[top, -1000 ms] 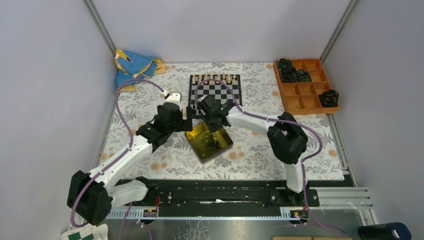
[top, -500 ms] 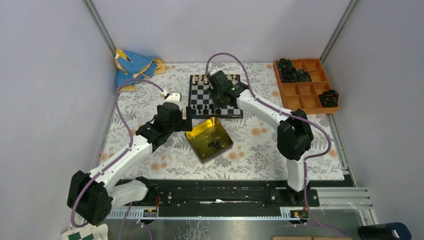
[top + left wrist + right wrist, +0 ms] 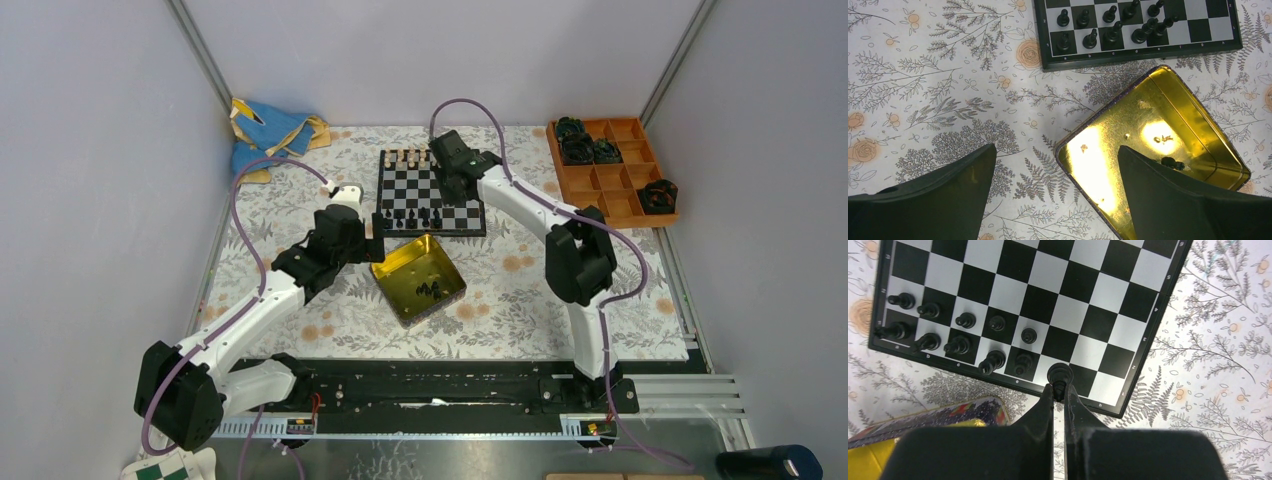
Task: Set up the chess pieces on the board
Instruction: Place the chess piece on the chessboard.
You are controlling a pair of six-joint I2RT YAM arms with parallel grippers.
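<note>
Tin [image 3: 1098, 170] nearest, yellow inside, a few black chess pieces [image 3: 1172, 162] lying in it. Left gripper [image 3: 1058, 200] hangs over its corner, jaws wide apart, holding nothing. Board [image 3: 1068, 305] just beyond, near frame lettered a to h. Right gripper [image 3: 1058, 389] pinches one black piece [image 3: 1059, 373] above the near row, beside standing black ones. Cream pieces [image 3: 410, 157] line the far edge.

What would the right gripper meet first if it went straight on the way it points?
Probably the board: the right gripper, shut on a black chess piece, points down at a free edge square, so the held piece would touch first. Height above it is unclear.
</note>
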